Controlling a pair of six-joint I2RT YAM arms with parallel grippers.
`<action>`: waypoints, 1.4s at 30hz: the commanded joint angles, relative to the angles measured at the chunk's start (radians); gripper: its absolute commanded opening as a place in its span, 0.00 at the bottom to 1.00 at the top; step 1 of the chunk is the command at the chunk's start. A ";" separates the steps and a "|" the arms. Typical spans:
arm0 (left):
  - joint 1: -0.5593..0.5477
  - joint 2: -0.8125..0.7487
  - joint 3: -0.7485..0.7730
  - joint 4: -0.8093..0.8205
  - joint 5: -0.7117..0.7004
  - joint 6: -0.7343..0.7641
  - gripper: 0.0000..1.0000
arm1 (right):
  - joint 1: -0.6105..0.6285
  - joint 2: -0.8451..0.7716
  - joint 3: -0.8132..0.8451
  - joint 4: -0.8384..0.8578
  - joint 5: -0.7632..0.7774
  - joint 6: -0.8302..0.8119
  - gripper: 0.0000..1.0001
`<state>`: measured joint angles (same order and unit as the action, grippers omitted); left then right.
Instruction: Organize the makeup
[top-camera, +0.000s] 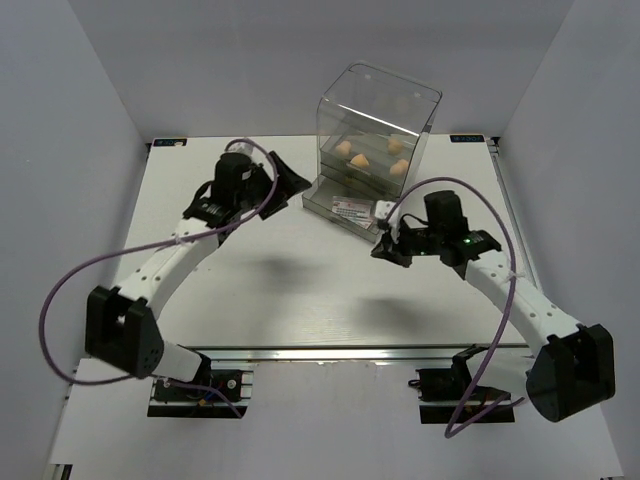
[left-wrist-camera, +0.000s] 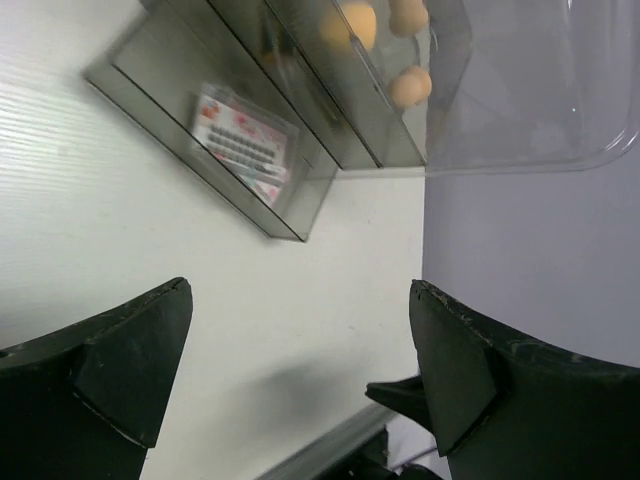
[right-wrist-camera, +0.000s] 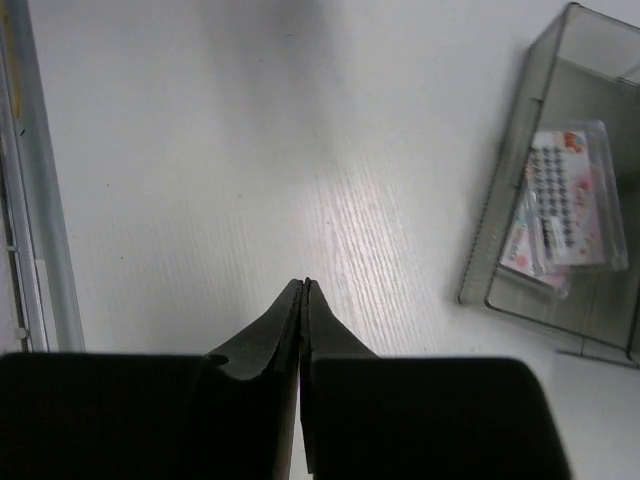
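The makeup sits in the clear drawer box (top-camera: 378, 110) at the back of the table. Peach sponges (top-camera: 362, 160) lie in an upper drawer and also show in the left wrist view, sponges (left-wrist-camera: 411, 86). White-pink packets (top-camera: 352, 210) lie flat in the pulled-out bottom drawer (top-camera: 322, 200); the packets (left-wrist-camera: 245, 145) and packets (right-wrist-camera: 565, 205) show in both wrist views. My left gripper (top-camera: 292, 185) hangs open and empty just left of the drawer; left gripper (left-wrist-camera: 300, 295) is wide apart. My right gripper (top-camera: 383, 248) is shut on nothing in front of the drawer; right gripper (right-wrist-camera: 303, 285) is over bare table.
The open bottom drawer (right-wrist-camera: 500, 230) juts toward the arms from the box's base. Grey walls close in the table on the left, right and back. A metal rail (top-camera: 380, 352) runs along the near table edge, and purple cables loop off both arms.
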<state>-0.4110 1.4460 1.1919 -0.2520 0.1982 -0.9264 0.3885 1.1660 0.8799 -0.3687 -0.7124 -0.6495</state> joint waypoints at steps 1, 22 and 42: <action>0.069 -0.126 -0.125 0.037 -0.002 0.083 0.98 | 0.105 0.046 0.062 -0.015 0.151 -0.095 0.01; 0.147 -0.677 -0.523 -0.021 -0.060 0.167 0.98 | 0.311 0.679 0.513 0.091 0.674 0.215 0.00; 0.147 -0.700 -0.568 -0.027 -0.080 0.146 0.98 | 0.332 0.913 0.538 0.356 1.125 0.093 0.36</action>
<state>-0.2653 0.7483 0.6281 -0.2916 0.1303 -0.7780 0.7303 2.0754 1.4246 -0.1188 0.3279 -0.5011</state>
